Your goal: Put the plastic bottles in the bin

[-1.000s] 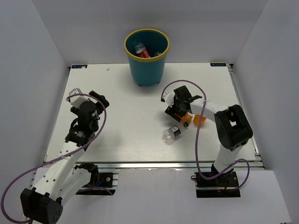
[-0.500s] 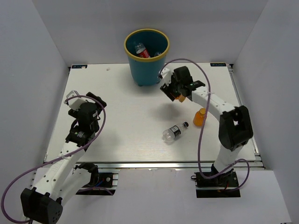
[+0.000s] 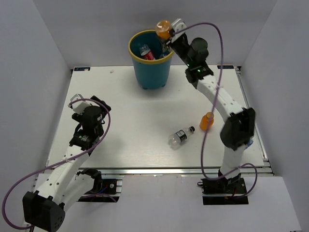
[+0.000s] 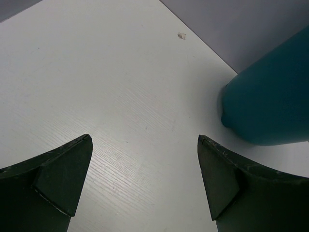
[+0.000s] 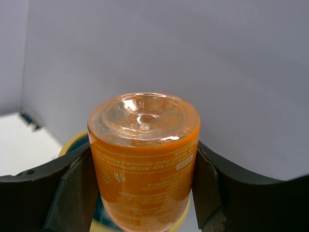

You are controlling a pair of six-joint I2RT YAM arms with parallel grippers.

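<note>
Right pincer (image 5: 145, 186) clamped on an orange bottle (image 5: 144, 154), up off the table (image 3: 125, 125) and now above the bin (image 3: 149, 72) rim: release should sink it. Second orange bottle (image 3: 206, 121) and dark-label bottle (image 3: 179, 137) wait on the table. Left pincer (image 4: 145, 169) gapes, idle.

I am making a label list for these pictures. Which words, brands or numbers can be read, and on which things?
No text can be read for certain.
The orange bottle in the right gripper: small white print on its label, too blurred.
The red-label bottle in the bin: too small.
The dark-label bottle on the table: too small.
</note>
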